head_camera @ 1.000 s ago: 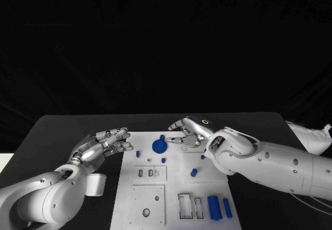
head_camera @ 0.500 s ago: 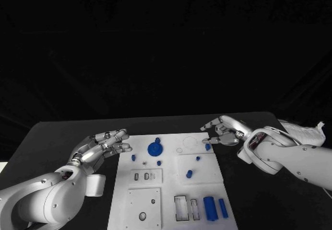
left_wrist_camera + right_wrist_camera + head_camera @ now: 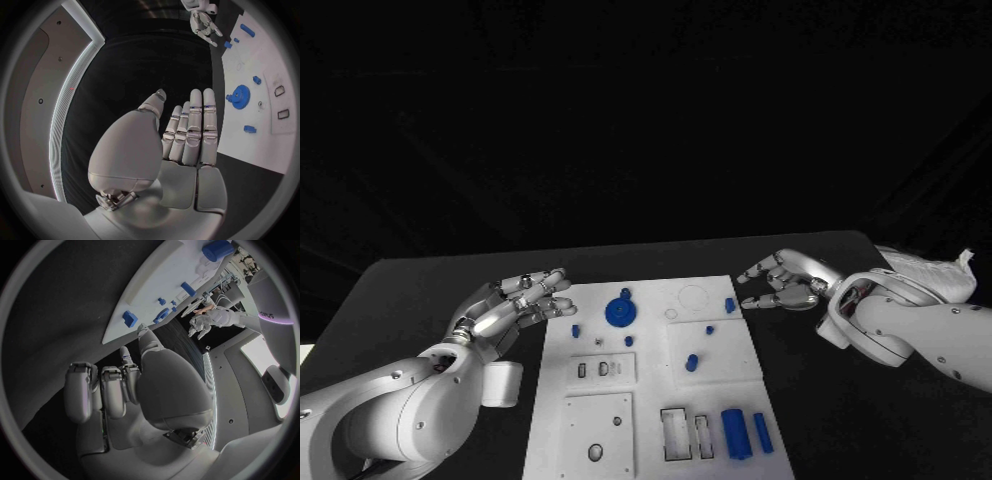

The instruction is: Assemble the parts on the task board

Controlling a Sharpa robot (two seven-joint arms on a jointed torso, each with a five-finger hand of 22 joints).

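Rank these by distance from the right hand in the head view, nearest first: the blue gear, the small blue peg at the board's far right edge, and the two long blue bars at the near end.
From the right hand:
1. Small blue peg, at the task board's far right edge, just beside the fingertips.
2. Blue gear, far end, toward the board's left.
3. Long blue bars, at the near right corner.

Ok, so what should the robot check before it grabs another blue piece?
1. Right hand holds nothing: ok, fingers apart beside the board's far right edge.
2. Left hand holds nothing: ok, open by the board's left edge.
3. Blue gear seated on the task board: cannot tell.
4. Blue cylinders within reach: ok, near the board's near right corner.
5. Path to the small blue peg unblocked: ok.
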